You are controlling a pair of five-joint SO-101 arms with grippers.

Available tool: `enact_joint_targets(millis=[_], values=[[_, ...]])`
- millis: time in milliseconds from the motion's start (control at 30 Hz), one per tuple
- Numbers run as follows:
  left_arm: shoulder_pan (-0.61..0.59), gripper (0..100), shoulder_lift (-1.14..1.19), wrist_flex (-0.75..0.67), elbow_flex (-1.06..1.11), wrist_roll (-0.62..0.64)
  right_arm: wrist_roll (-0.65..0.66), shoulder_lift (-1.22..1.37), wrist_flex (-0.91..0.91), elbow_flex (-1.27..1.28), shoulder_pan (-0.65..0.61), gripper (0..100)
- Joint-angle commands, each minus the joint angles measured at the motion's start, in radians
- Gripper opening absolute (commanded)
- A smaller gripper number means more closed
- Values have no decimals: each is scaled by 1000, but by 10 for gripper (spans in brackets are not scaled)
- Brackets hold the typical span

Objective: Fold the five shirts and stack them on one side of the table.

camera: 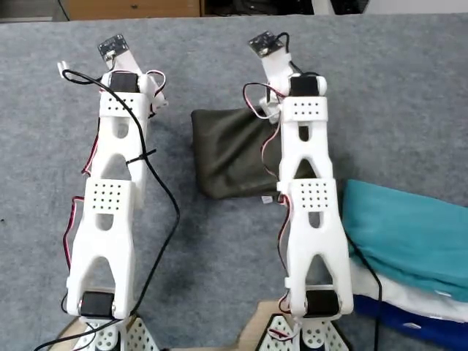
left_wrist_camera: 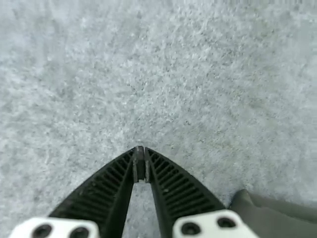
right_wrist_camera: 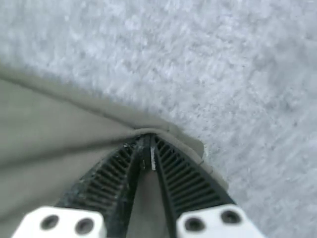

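A dark olive shirt (camera: 227, 153) lies folded in the middle of the grey table, partly under the right arm (camera: 307, 146). My right gripper (right_wrist_camera: 147, 148) is shut at the shirt's far edge, where the olive cloth (right_wrist_camera: 49, 129) bunches up around its tips. My left gripper (left_wrist_camera: 140, 163) is shut with nothing in it, low over bare carpet just beside a corner of the olive shirt (left_wrist_camera: 277, 208). The left arm (camera: 117, 168) stretches up the table's left side.
At the near right edge lies a pile of cloth: a teal shirt (camera: 409, 234) on top, a white one (camera: 409, 296) under it, a blue one (camera: 417, 322) lowest. Grey carpet (camera: 395, 95) covers the table; wooden furniture stands beyond the far edge.
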Motion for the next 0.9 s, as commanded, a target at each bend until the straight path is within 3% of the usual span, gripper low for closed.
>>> enact_joint_targets(millis=[0, 133, 400, 533, 867], values=[[23, 19, -111, 107, -155, -58, -46, -99, 51, -47, 16, 5], [149, 19, -213, 236, -144, -133, -51, -231, 158, -47, 10, 5], [348, 19, -262, 201, 72, -143, -54, -493, 310, -39, 19, 5], [350, 19, -248, 157, 58, -118, -72, -602, 307, 151, 67, 5], [262, 19, -157, 2, 109, -101, -87, -843, 247, 803, 42, 5]])
